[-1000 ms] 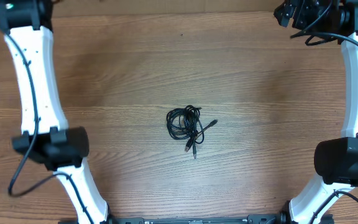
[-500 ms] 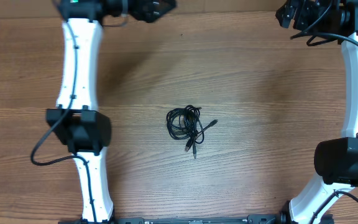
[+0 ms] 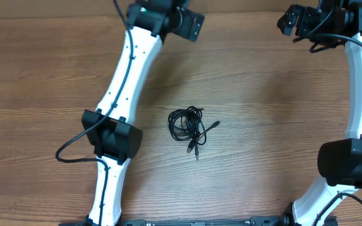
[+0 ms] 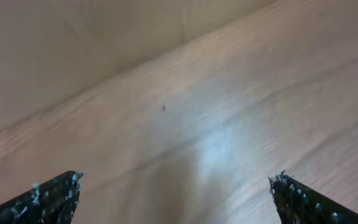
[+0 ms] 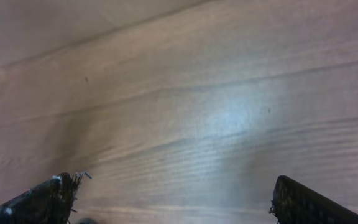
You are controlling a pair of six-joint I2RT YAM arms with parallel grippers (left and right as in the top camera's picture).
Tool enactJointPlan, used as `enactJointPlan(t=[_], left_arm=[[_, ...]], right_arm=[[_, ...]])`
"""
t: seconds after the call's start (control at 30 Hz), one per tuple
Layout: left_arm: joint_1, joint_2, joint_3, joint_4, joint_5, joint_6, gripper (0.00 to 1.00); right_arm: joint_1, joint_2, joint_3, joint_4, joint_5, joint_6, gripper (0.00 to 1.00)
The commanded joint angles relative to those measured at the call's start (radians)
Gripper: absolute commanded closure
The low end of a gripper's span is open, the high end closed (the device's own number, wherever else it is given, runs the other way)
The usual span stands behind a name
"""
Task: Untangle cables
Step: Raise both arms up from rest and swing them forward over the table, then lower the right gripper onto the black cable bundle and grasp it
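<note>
A small tangled bundle of thin black cables point(image 3: 190, 129) lies at the middle of the brown wooden tabletop point(image 3: 269, 132). The left end effector point(image 3: 192, 25) and the right end effector point(image 3: 289, 21) hover near the far edge, jaws wide apart and empty.

One wooden table point(image 3: 263, 113) bears one knotted bundle of black cables point(image 3: 190, 127), strands too tangled to count, alongside two white robot arms: left arm point(image 3: 127, 69), right arm point(image 3: 360, 75).
</note>
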Motion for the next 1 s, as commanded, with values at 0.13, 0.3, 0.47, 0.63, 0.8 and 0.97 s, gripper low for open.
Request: enactJointPlan(t=[0.13,0.3,0.47,0.63,0.8,0.97], left_arm=[[-0.029,-0.004,0.021,-0.084,-0.095,0.024,0.01],[-0.005,-0.004,0.021,-0.093,-0.111,0.023,0.00],[0.079,-0.004,0.021,-0.094,-0.087,-0.085,0.00],[0.184,-0.004,0.021,-0.116,0.042,-0.138,0.00],[0.245,-0.004,0.021,-0.151,0.134,-0.137,0.00],[0.245,-0.004,0.021,-0.161,0.137,-0.137,0.00]], right_arm=[[0.000,-0.006,0.025,-0.113,0.001,-0.004,0.00],[0.000,-0.006,0.012,-0.161,-0.169,-0.003,0.00],[0.018,-0.006,-0.028,-0.156,-0.327,-0.003,0.00],[0.094,-0.006,-0.095,-0.183,-0.427,-0.014,0.00],[0.325,-0.027,-0.098,-0.295,0.028,0.096,0.00],[0.557,-0.129,-0.097,-0.410,0.499,0.300,0.00]])
